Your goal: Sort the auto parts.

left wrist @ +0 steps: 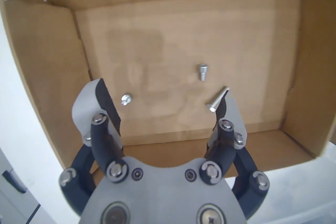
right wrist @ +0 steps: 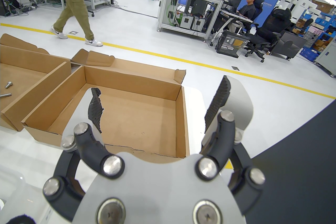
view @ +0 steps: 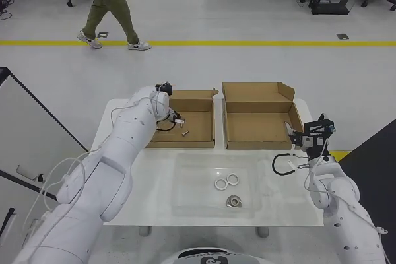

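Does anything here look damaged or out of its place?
Yes. The empty cardboard box has its near wall torn to a jagged edge, and the box with bolts has a ragged torn flap.

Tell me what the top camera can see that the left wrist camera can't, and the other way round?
Top view: a clear tray holding two white rings and a metal part, plus the right box.
Left wrist view: three bolts lying apart on the box floor, a short bolt, a long bolt and a third bolt seen end-on, with the left arm's jaws open wide above them.
Both: the left box, with at least one bolt lying inside it.
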